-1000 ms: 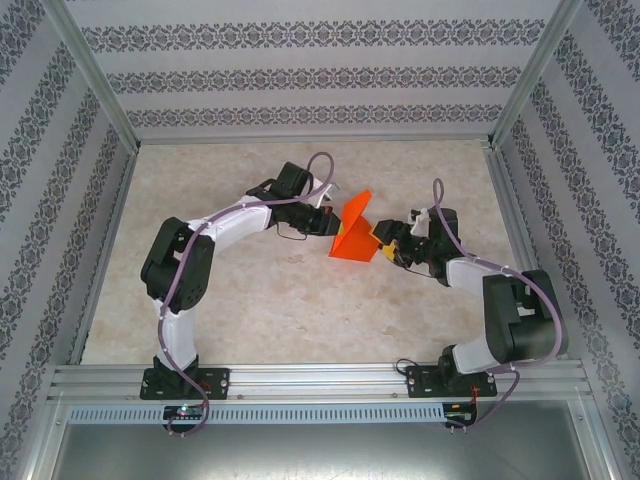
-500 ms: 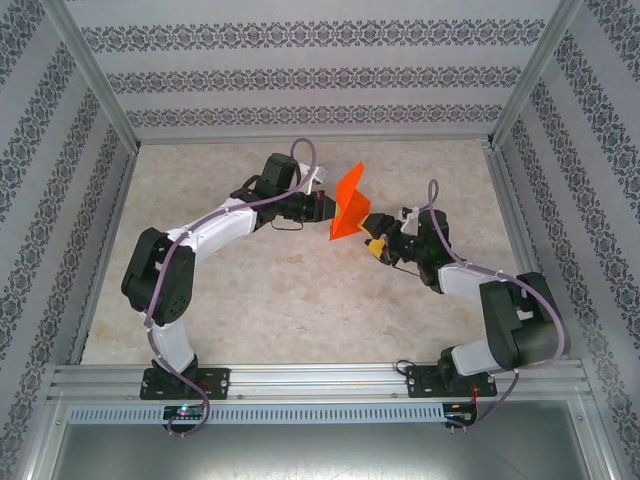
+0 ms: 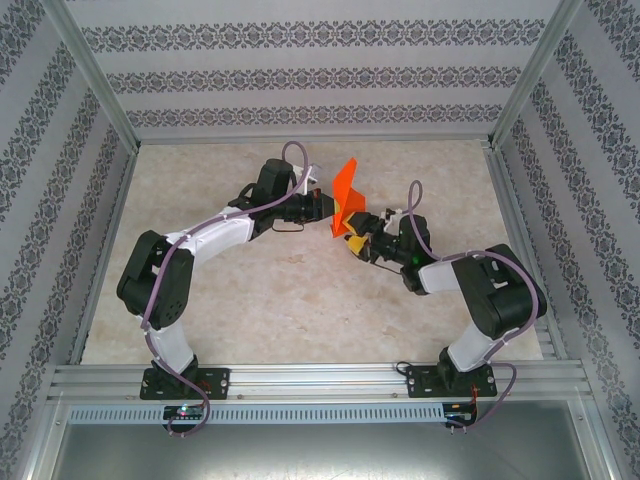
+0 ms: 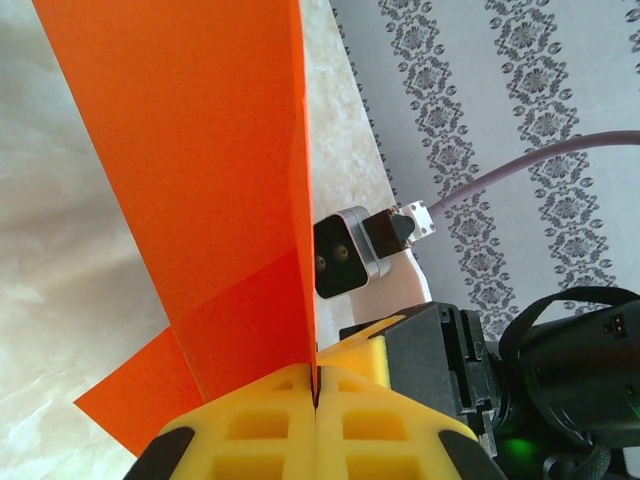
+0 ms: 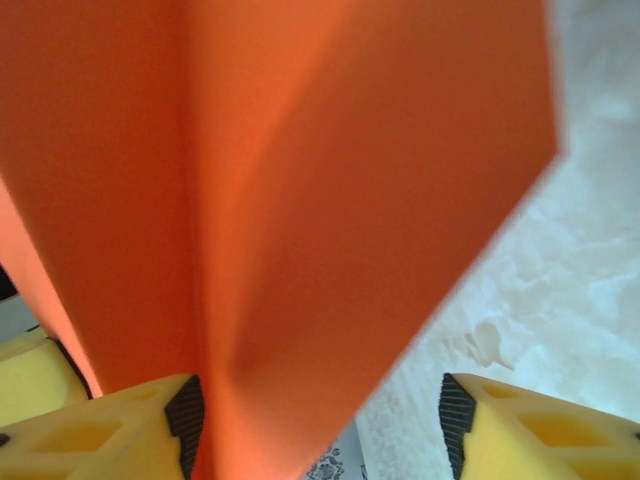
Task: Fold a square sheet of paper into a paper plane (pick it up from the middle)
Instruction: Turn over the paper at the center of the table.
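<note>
No legible text, labels, brand marks, numbers or signs appear on any surface in the three views.

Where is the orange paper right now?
In the top view, the orange paper stands upright near the table middle, pinched in the left gripper, with the open right gripper close beside it.
</note>
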Action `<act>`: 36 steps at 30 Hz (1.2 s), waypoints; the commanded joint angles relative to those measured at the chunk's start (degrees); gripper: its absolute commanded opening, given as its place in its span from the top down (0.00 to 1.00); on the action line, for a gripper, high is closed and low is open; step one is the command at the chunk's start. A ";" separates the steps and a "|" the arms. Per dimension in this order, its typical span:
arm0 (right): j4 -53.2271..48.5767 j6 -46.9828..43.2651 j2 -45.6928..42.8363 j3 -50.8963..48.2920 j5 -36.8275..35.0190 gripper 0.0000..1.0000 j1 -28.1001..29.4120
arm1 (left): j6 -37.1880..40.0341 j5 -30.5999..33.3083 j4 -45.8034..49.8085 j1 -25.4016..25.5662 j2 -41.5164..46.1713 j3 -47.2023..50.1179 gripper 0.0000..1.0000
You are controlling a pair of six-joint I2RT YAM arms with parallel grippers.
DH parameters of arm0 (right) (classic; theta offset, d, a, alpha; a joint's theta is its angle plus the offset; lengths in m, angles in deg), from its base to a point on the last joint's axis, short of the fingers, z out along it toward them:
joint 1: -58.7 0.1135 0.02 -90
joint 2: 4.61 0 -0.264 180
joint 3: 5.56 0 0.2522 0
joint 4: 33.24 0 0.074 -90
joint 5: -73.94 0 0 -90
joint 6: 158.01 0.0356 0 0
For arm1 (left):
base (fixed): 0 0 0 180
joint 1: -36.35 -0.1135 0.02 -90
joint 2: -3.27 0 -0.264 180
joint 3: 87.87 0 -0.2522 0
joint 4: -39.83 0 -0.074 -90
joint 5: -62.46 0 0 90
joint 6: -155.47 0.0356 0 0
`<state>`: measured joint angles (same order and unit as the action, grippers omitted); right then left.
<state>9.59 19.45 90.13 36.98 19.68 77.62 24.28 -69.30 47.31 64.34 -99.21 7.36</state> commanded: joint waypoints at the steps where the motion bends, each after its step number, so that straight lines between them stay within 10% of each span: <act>1: 5.22 1.68 0.44 2.08 -1.38 0.42 0.63 | -2.61 -0.06 -5.02 -0.74 2.37 1.17 1.00; 23: 4.93 -0.42 -0.84 2.82 0.81 0.97 -0.43 | -1.36 -0.30 -0.05 -0.74 1.32 -0.13 0.81; 36: 5.40 -0.95 -1.93 3.57 2.80 1.00 -1.40 | 4.99 1.33 14.36 -0.80 2.38 -5.75 0.43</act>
<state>13.64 20.30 89.61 39.19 21.10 76.79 26.22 -68.51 55.79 64.32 -99.19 4.24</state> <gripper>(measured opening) 0.049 0.551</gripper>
